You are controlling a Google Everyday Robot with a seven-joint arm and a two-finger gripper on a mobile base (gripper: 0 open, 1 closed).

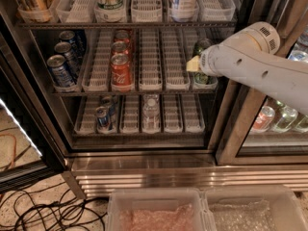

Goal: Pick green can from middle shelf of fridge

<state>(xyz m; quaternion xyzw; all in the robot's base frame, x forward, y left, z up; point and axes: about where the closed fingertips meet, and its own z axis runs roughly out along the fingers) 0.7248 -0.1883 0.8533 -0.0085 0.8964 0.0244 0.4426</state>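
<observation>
The fridge [144, 173] stands open in front of me. On its middle shelf [154, 88], in the rightmost white lane tray, a green can [201, 78] stands at the front, with only its lower body showing. A second green can [202, 46] stands right behind it. My gripper [196, 64], at the end of the white arm coming in from the right, is at the front green can's upper part and covers it. A yellowish pad shows on the can's left side.
Red cans [121, 69] and blue cans [60, 71] stand in the left lanes of the same shelf. Small cans [102, 117] and a bottle [150, 105] are on the lowest rack. Bottles [284, 117] show behind the right glass door. Plastic bins [159, 210] and cables [43, 211] lie on the floor.
</observation>
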